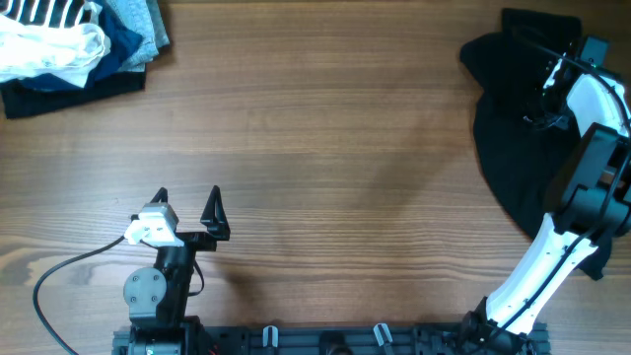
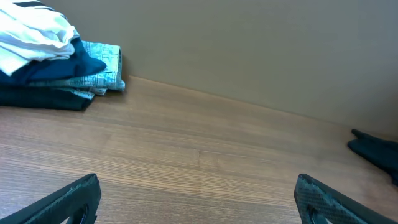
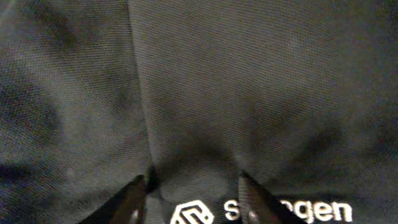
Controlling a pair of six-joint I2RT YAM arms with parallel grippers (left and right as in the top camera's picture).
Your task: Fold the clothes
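Note:
The clothes (image 1: 513, 148) are one black garment lying crumpled at the table's right edge; a corner of it shows at the right of the left wrist view (image 2: 376, 152). My right gripper (image 1: 550, 91) is down on its upper part. In the right wrist view the black fabric (image 3: 249, 81) fills the frame, with a small white logo (image 3: 194, 214) at the bottom. The right gripper (image 3: 193, 186) presses into the cloth, its jaws part way apart with a puckered ridge of fabric between them. My left gripper (image 1: 187, 202) (image 2: 198, 199) stands wide open over bare wood, holding nothing.
A heap of white, striped, light-blue and navy garments (image 1: 69, 44) (image 2: 50, 62) lies in the far left corner. The wooden table (image 1: 325, 148) stretches between the heap and the black garment. A cable (image 1: 59, 276) trails from the left gripper.

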